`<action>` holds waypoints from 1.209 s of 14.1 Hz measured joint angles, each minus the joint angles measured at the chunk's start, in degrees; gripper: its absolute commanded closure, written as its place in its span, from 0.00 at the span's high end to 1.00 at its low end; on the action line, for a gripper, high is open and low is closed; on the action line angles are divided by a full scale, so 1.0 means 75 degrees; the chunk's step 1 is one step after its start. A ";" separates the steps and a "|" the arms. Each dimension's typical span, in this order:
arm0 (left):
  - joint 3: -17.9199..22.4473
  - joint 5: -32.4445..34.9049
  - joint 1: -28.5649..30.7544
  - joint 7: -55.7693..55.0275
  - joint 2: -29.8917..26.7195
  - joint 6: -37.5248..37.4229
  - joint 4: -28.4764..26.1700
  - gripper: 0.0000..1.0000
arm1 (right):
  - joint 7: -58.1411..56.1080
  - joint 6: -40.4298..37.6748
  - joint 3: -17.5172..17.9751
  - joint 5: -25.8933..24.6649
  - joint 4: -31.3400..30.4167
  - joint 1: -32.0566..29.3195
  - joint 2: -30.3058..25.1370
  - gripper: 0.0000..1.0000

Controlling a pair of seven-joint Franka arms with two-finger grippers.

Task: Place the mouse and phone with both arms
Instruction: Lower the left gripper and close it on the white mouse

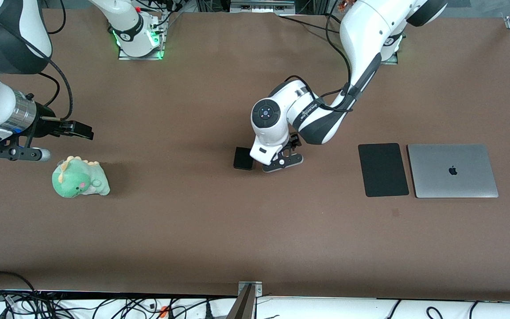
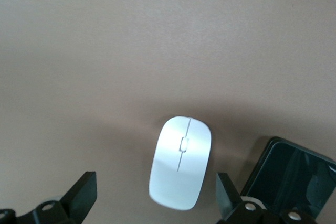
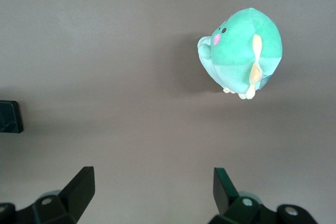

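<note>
Right now the left gripper (image 2: 155,195) hangs low over the middle of the tabletop, fingers spread wide either side of the mouse (image 2: 180,162), whose long axis runs between them, crosswise to the closing direction; the phone (image 1: 243,158) lies just beside it toward the right arm's end. Meanwhile the right gripper (image 3: 152,192) waits open near the green plush toy (image 1: 79,178), so the left arm is nearer

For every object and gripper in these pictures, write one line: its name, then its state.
mouse: flat on the table, between open fingers, not gripped
phone: flat on the table beside the mouse
left gripper: open, low over the mouse
right gripper: open, empty, waiting
laptop: lid closed
black mat: flat beside the laptop
dinosaur plush: untouched
</note>
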 measured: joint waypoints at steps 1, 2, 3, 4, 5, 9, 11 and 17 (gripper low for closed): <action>0.0000 0.0004 -0.0018 0.0001 0.0108 0.0157 -0.0001 1.00 | 0.0000 0.0000 0.0000 0.0000 0.0000 0.0014 0.0000 1.00; 0.0000 0.0008 -0.0045 0.0001 0.0227 0.0290 -0.0001 1.00 | 0.0000 -0.0001 0.0000 0.0000 -0.0001 0.0032 0.0000 1.00; 0.0000 0.0010 -0.0069 0.0001 0.0331 0.0384 0.0000 1.00 | 0.0000 -0.0001 0.0000 0.0000 -0.0001 0.0047 0.0000 1.00; 0.0000 0.0012 -0.0084 0.0001 0.0418 0.0431 0.0000 1.00 | 0.0000 -0.0002 0.0000 0.0000 -0.0001 0.0055 0.0000 1.00; 0.0000 0.0014 -0.0089 0.0008 0.0479 0.0458 0.0000 1.00 | 0.0000 -0.0002 0.0000 0.0000 -0.0001 0.0057 0.0000 1.00; 0.0022 0.0017 -0.0089 0.0196 0.0569 0.0470 -0.0001 1.00 | 0.0000 -0.0002 0.0000 0.0000 -0.0001 0.0057 0.0000 1.00; 0.0029 0.0017 -0.0088 0.0224 0.0647 0.0470 -0.0001 1.00 | 0.0000 -0.0003 0.0000 0.0000 -0.0001 0.0057 0.0000 1.00; 0.0038 0.0017 -0.0088 0.0248 0.0762 0.0470 -0.0001 1.00 | 0.0000 -0.0003 0.0000 0.0000 -0.0001 0.0057 0.0000 1.00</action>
